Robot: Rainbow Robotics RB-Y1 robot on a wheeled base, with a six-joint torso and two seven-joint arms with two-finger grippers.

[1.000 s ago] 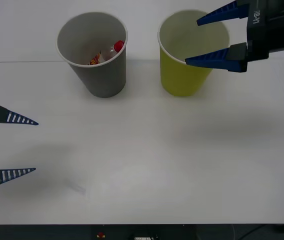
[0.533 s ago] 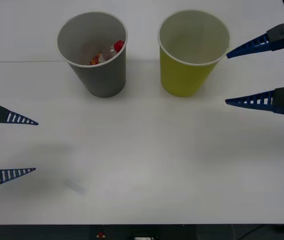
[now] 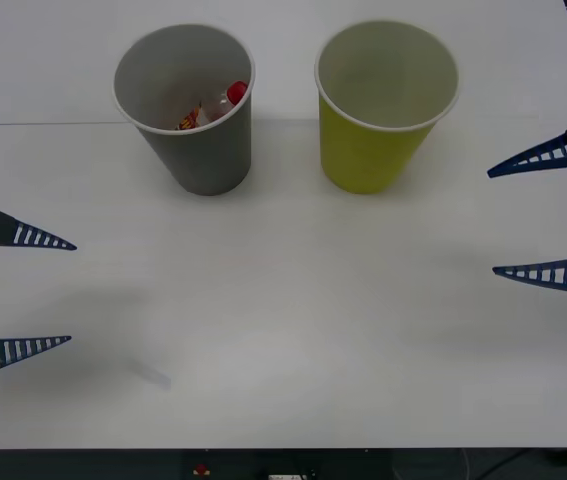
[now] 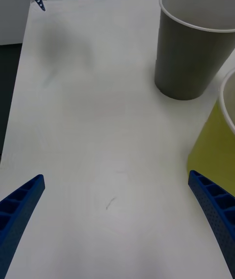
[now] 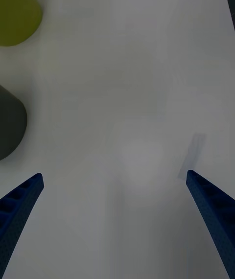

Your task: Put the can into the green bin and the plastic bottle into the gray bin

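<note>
1. Right gripper [image 3: 548, 215] has been withdrawn from over the green bin [image 3: 383, 150] to the table's [image 3: 283, 330] right edge, fingers spread, empty.
2. Left gripper [image 3: 28, 292] is parked at the left edge, fingers apart.
3. Plastic bottle [image 3: 221, 105] is seen inside the gray bin [image 3: 203, 150]: done.
4. Can cannot be made out in the green bin; judged deposited.

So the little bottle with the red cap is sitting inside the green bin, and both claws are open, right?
Not quite: the front view shows the plastic bottle inside the gray bin, not the green bin. Both the left gripper and the right gripper are indeed open.
</note>
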